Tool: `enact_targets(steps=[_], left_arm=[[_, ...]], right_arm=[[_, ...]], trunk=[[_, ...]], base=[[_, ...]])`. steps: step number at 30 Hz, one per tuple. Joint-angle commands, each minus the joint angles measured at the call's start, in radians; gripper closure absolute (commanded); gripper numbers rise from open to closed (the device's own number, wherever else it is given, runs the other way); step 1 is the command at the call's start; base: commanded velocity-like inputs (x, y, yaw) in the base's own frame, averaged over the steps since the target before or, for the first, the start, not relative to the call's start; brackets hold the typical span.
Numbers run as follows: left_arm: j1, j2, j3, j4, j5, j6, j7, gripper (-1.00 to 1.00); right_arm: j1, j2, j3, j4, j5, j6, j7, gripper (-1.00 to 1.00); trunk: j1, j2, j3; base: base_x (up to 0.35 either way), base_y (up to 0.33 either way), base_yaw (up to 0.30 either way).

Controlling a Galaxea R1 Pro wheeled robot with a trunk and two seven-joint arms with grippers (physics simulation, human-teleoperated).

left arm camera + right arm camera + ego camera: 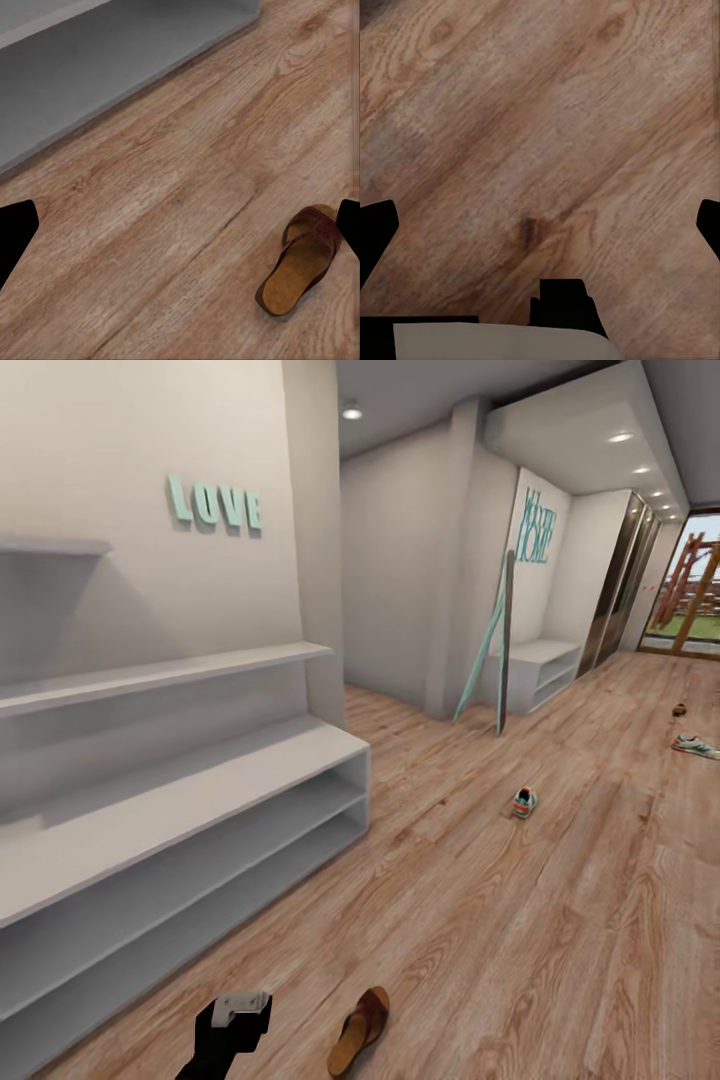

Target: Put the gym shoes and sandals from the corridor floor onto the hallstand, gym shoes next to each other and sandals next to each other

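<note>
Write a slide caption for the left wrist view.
Brown sandal lying on wood floor near the grey shoe rack.

Light wood-plank corridor floor (560,920), carrying one brown sandal (302,261) close beside the left fingers (15,232), one gym shoe (523,801) well beyond, another gym shoe (694,746) farther; hallstand (200,800) shelves bare.

Left end effector (180,236) spread wide, right end effector (540,232) likewise

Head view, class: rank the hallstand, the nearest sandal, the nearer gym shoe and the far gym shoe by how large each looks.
1. hallstand
2. nearest sandal
3 and 4. nearer gym shoe and far gym shoe look about alike, so no ranking.
Nearness to the camera enlarges the sandal; real sizes may differ.
</note>
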Motion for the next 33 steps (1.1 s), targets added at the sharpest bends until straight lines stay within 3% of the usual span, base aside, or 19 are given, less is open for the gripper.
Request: enact_targets(steps=[1,15,33], left_arm=[[0.000,0.000,0.000,0.000,0.000,-0.003,0.000,-1.00],[0.000,0.000,0.000,0.000,-0.001,-0.004,0.000,-1.00],[0.000,0.000,0.000,-0.001,-0.001,-0.005,0.000,-1.00]], right_arm=[[0.000,0.000,-0.001,0.000,0.000,0.001,0.000,-1.00],[0.000,0.000,-0.003,0.000,0.000,0.001,0.000,-1.00],[0.000,0.000,-0.004,-0.001,0.000,0.001,0.000,-1.00]], trunk=[[0.000,0.000,-0.001],[0.000,0.000,-0.001],[0.000,0.000,-0.001]], base=[[0.040,0.056,-0.231],[0.118,0.198,-0.282],[0.006,0.019,-0.292]])
